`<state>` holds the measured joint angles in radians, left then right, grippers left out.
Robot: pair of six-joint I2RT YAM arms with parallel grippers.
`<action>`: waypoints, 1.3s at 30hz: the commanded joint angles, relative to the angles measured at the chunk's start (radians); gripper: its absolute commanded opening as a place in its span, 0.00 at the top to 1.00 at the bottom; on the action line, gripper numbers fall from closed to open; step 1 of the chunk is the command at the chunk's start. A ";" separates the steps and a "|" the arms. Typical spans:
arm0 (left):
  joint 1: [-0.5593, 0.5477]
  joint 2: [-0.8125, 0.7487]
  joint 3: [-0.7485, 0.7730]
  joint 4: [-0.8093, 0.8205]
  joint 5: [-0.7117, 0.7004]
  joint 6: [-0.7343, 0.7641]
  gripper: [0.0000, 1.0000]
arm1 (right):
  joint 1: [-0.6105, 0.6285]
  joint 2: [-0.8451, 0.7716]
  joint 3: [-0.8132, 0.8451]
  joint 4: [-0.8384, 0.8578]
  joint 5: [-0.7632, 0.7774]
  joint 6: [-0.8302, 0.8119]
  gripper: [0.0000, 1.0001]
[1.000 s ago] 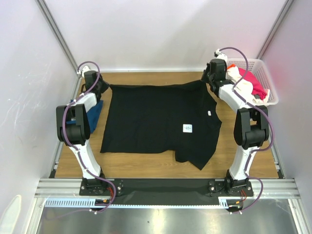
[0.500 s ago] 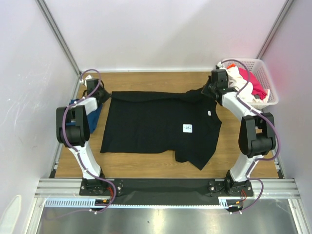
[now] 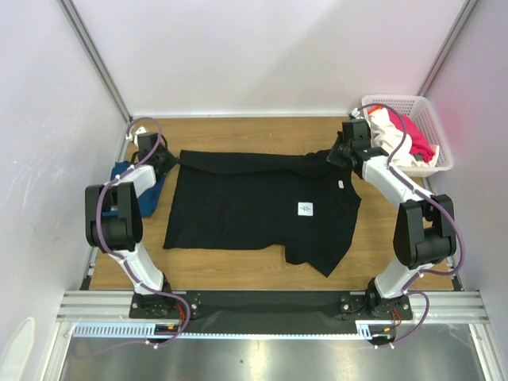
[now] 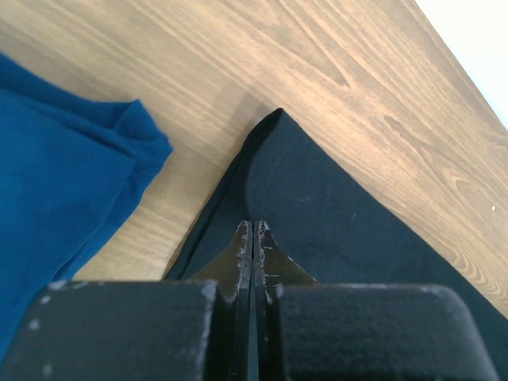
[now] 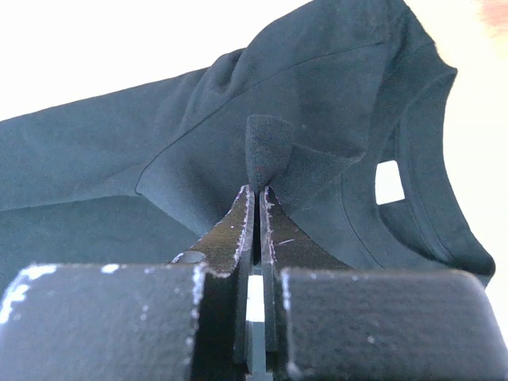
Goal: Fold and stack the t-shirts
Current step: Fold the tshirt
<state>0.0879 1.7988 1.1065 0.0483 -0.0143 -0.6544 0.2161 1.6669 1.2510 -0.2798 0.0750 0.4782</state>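
Note:
A large black t-shirt (image 3: 254, 202) lies spread on the wooden table (image 3: 238, 127), small white tags (image 3: 305, 209) showing on it. My left gripper (image 3: 169, 159) is shut on its far left corner; in the left wrist view the closed tips (image 4: 254, 225) sit on the black cloth (image 4: 333, 214). My right gripper (image 3: 336, 155) is shut on the far right shoulder. In the right wrist view a pinch of cloth (image 5: 266, 147) stands up out of the tips (image 5: 258, 189), near the collar tag (image 5: 389, 181). A dark blue t-shirt (image 3: 139, 186) (image 4: 63, 182) lies folded at the left.
A white lattice basket (image 3: 397, 100) stands at the far right corner, holding a white t-shirt (image 3: 387, 127) and a pink-red one (image 3: 417, 144). White walls and metal posts close in the table on three sides. Bare wood shows beyond the black shirt's far edge.
Both grippers have moved toward the near side, drawing the black shirt's far edge with them. That edge now lies lower and folds slightly over the shirt.

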 commanded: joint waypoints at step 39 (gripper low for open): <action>-0.007 -0.208 -0.099 -0.073 -0.082 0.029 0.27 | 0.009 -0.024 0.063 -0.297 -0.055 -0.159 0.16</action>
<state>0.0868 1.7046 0.9855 -0.0063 -0.0544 -0.6342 0.2306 1.6775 1.2346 -0.5297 0.0536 0.3695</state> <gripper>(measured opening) 0.692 0.822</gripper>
